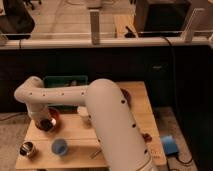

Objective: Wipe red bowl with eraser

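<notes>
Red bowl (54,116) sits on the left part of the table (70,131). Its contents are hidden by the gripper (45,123), which is down at its rim. Blue cup (60,146) and metal cup (27,148) stand near the front edge. Gripper open or closed: cannot tell.

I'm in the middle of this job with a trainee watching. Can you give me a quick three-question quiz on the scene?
1. True or false: the claw is down at the red bowl.
2. Of the blue cup and the metal cup, which is nearer the table's left edge? A) blue cup B) metal cup
3. Fill in: the container behind the arm is coloured ____.
Key: 1 true; 2 B; 3 green.
</notes>
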You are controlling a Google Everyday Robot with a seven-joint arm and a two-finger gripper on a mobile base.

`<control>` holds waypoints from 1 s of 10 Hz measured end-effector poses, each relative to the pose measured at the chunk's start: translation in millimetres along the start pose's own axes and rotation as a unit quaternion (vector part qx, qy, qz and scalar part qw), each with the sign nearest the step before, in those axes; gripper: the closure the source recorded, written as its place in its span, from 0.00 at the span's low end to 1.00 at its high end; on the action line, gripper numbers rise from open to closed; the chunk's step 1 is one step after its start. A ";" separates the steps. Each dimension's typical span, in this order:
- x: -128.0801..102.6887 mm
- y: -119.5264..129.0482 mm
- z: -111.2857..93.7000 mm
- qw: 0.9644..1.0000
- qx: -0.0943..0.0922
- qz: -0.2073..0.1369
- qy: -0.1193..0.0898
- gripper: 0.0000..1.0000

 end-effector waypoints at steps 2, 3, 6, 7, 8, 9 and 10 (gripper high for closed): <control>-10.4 1.4 -0.6 1.000 0.001 0.004 -0.010 1.00; -15.7 2.9 -1.0 1.000 0.001 0.007 -0.013 1.00; -30.8 15.7 -5.6 0.999 -0.001 0.030 -0.014 1.00; -31.9 19.7 -10.5 0.999 -0.004 0.035 -0.009 1.00; -30.9 24.5 -19.4 0.999 -0.009 0.041 -0.001 1.00; -28.1 24.7 -24.7 0.999 -0.013 0.043 0.004 1.00; -25.7 25.1 -27.2 0.999 -0.016 0.043 0.007 1.00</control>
